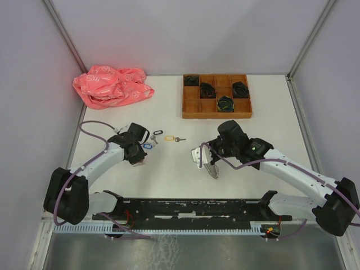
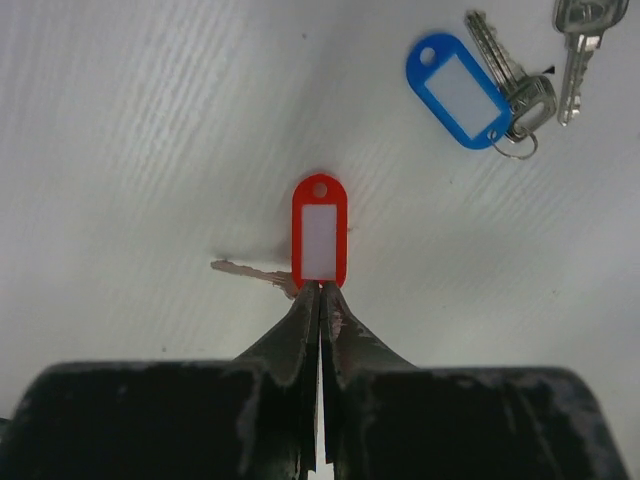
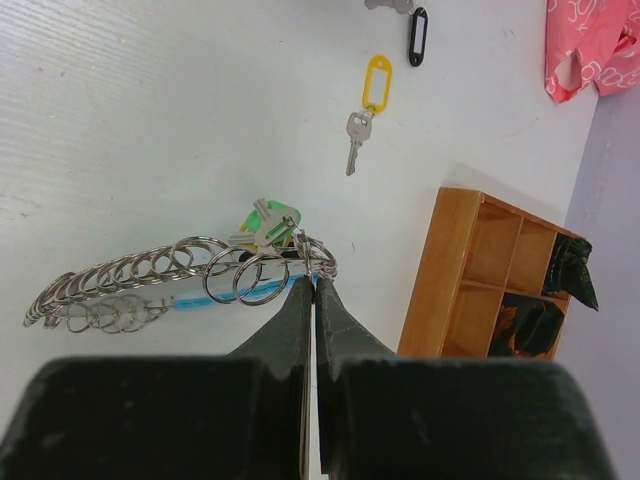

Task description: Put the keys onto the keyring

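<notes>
We see the left pincer (image 2: 320,292) with its fingers pressed together on the near end of the red-tagged key (image 2: 320,232). The tag points away from the wrist and the metal blade sticks out to the left beneath it; we cannot tell whether it is lifted or lying on the white bench (image 1: 169,115). Near it, further from the arms, lie the blue-tagged key (image 2: 457,90), with a plain key just beside it, and beyond those the yellow-tagged key (image 3: 370,100) and a black tag (image 3: 417,35), all flat on the bench and apart from one another. Well to the right, the right pincer (image 3: 314,285) is clamped shut on one end of the keyring (image 3: 180,278). From that grip its row of silvery loops and light-blue curved section stretch off to the left in the wrist view, with a green tag (image 3: 272,218) sitting by the gripped end. At the back of the bench stand a wooden tray (image 1: 216,111) holding black coiled bundles (image 1: 225,103) and, to its left, a crumpled pink bag (image 1: 111,85).
</notes>
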`<state>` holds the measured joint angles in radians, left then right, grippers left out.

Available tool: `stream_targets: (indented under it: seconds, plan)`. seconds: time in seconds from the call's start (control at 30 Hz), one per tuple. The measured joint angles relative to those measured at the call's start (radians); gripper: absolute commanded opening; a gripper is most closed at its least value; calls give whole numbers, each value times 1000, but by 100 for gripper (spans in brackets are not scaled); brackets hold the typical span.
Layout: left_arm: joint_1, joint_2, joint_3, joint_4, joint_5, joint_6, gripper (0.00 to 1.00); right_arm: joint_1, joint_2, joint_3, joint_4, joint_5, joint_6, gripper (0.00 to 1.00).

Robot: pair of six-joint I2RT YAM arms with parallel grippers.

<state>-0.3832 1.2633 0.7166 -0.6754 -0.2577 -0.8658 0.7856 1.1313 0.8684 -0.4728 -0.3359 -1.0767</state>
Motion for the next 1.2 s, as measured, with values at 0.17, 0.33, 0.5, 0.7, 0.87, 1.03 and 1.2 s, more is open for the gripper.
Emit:
stream_targets:
  seconds: [0.17,0.33,0.5,0.7,0.87,1.03,1.2]
  plan:
    - [-107,20,-8,38,9,-119,3,0,-1,0,-4,0,3,1]
    - [-201,67,-13,121,31,-240,4,4,-1,0,-13,0,5,1]
    - [-233,137,-13,212,57,-333,15,6,-1,0,-18,0,6,1]
    - [-237,203,14,295,106,-370,29,6,-1,0,-20,0,6,1]
    - [-238,197,23,312,125,-368,40,6,-1,0,-23,0,6,1]
    - [-238,138,32,272,126,-308,42,10,-1,0,-23,0,7,1]
    - [-200,115,66,252,130,-179,40,11,-1,0,-30,0,7,1]
